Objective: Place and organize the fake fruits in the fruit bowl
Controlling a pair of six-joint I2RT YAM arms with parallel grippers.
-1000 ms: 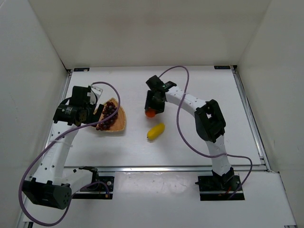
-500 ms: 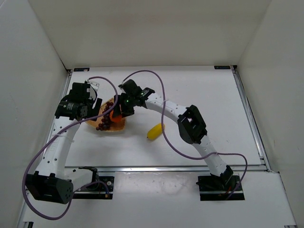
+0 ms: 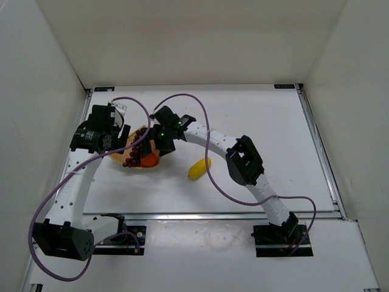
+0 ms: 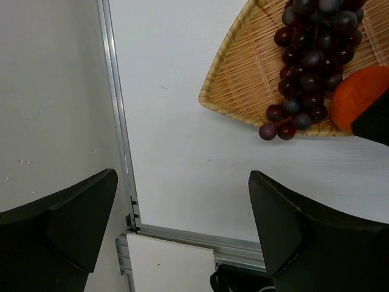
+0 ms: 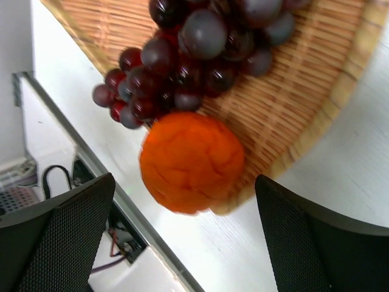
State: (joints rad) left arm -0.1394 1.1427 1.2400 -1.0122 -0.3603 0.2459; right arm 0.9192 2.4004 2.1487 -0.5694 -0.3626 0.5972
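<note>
Now that the right gripper (image 5: 184, 179) has sprung apart, the round orange plastic fruit (image 5: 191, 161) sits released on the rim of the woven tan wicker basket (image 5: 316, 73), against the dark purple grape bunch (image 5: 194, 55), leaving only the oblong yellow lemon (image 3: 199, 168) right of the basket.

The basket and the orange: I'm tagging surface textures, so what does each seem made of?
The basket looks like woven wicker or straw, matte tan: fine interlaced strands and a bound rim. The orange is probably moulded plastic or foam, matte, with shallow dimples.
</note>
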